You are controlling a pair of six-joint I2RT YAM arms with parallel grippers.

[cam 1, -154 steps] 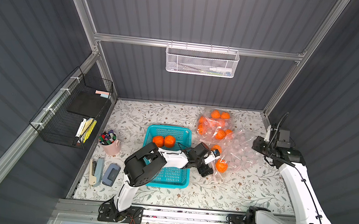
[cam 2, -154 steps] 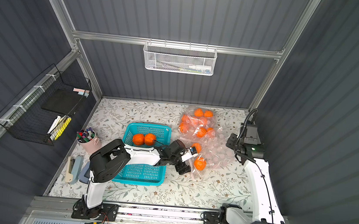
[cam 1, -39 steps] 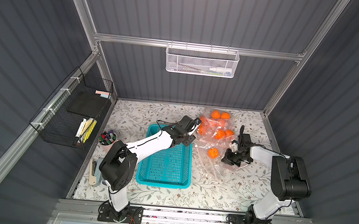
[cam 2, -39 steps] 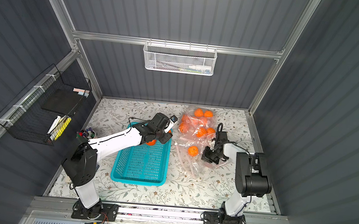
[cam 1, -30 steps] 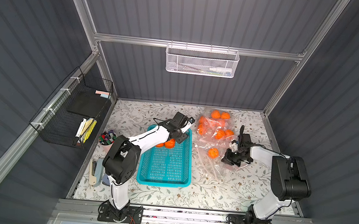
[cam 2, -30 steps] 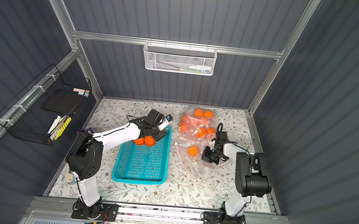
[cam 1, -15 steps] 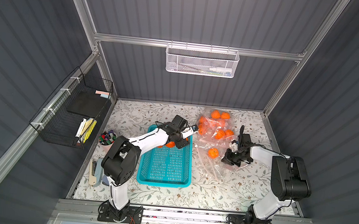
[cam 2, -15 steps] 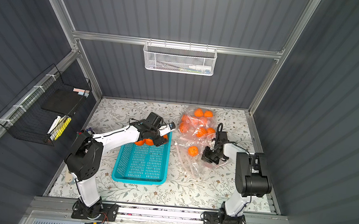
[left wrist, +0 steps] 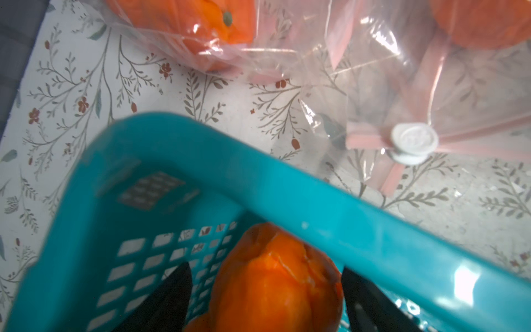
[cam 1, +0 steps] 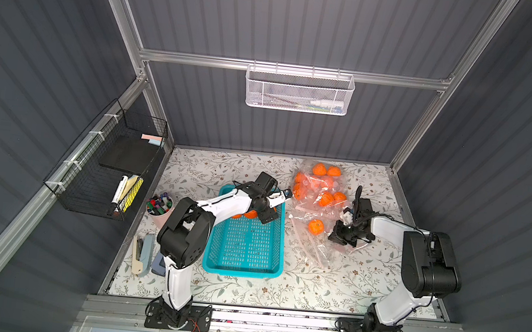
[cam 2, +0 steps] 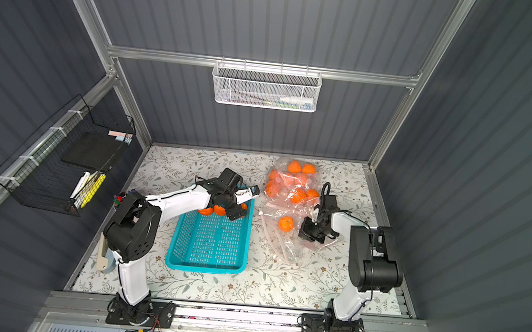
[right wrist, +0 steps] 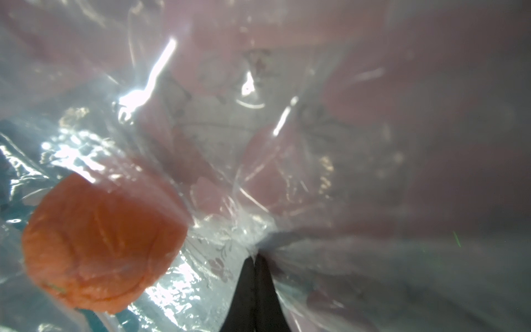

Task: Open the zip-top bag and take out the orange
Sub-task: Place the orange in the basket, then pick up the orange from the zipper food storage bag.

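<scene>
Sitting low at the far end of the teal basket (cam 1: 240,271), the left gripper (left wrist: 264,270) has its fingers (left wrist: 172,290) spread wider than the orange (left wrist: 275,287) between them. There's a clear gap on one side; the other finger is just beside the fruit or touching it, can't tell which. That orange rests on the basket's mesh floor near a corner, out of any bag. Both top views show more orange under the left wrist at that end, count unclear. The right gripper (right wrist: 254,260) is pinched closed on the clear film of the zip-top bag (cam 1: 319,251). The bag lies crumpled on the floral table (cam 1: 312,289), just beside the basket on the robot's right. One bagged orange (cam 1: 315,226) sits inside that film, between the basket and the right gripper. A white slider (left wrist: 413,140) on a pink zip strip lies on the table just past the basket rim; can't tell which bag it belongs to. A pile of bagged oranges (cam 1: 321,187) sits further back near the rear wall, touching the held bag's plastic.
</scene>
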